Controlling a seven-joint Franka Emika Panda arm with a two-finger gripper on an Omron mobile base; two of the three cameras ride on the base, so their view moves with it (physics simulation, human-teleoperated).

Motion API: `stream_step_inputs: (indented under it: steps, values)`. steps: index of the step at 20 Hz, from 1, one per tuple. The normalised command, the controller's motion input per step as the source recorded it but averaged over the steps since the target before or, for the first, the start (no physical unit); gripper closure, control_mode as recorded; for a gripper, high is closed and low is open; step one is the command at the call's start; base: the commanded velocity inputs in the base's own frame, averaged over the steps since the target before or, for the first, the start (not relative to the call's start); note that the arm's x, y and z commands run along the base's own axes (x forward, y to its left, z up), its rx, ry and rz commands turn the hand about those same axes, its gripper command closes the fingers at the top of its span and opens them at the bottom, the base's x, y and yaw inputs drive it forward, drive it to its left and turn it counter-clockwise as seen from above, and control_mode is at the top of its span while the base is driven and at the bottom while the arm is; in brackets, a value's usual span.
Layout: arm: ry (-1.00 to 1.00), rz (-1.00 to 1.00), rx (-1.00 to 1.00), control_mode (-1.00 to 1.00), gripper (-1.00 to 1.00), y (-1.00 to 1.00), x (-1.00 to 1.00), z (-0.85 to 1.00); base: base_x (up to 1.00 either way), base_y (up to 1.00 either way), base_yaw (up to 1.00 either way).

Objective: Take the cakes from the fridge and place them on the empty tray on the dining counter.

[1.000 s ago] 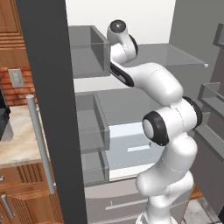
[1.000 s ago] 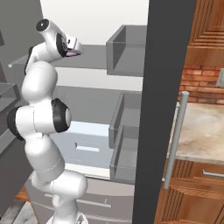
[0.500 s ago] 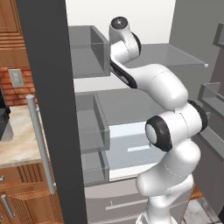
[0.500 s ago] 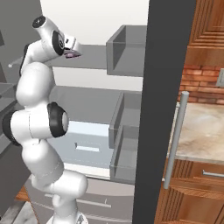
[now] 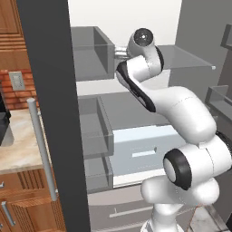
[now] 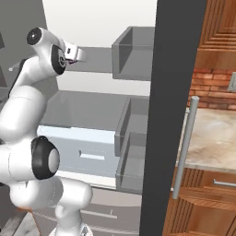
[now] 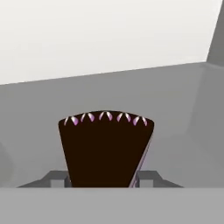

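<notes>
A dark chocolate cake wedge (image 7: 105, 148) with small pale dabs along its far edge is held clear of a grey shelf of the open fridge (image 5: 181, 56). My gripper (image 7: 103, 178) is shut on it, one finger tip (image 7: 57, 178) pressed against each side of its narrow end. From the base views the arm reaches up to the upper shelf (image 6: 92, 60), where the gripper (image 6: 76, 53) points inward. The tray and the dining counter are out of view.
The dark fridge door (image 5: 50, 113) with its bar handle (image 5: 43, 149) stands open at the left, with grey door bins (image 5: 93, 131) on its inner side. A pale blue drawer (image 5: 140, 149) sits below the arm. A marbled wall counter (image 6: 212, 138) and wood cabinets flank the fridge.
The fingers still hold the chocolate cake. The wrist has shifted a little at the upper shelf, and the elbow has swung outward.
</notes>
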Motion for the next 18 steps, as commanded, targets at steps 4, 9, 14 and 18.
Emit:
stream_step_inputs:
  steps: [4,9,14,18]
  values:
    - [-0.12,0.14,0.00,-1.00,1.00,-0.17,-0.71,0.68,0.00,0.00,0.00]
    - [0.00,0.18,0.00,-1.00,1.00,-0.20,-0.96,0.74,0.00,0.00,0.00]
    - [0.00,0.20,0.00,-1.00,1.00,-0.10,-1.00,0.52,0.00,0.00,0.00]
    - [-0.05,0.14,0.00,-1.00,1.00,0.00,-1.00,-0.04,0.00,0.00,0.00]
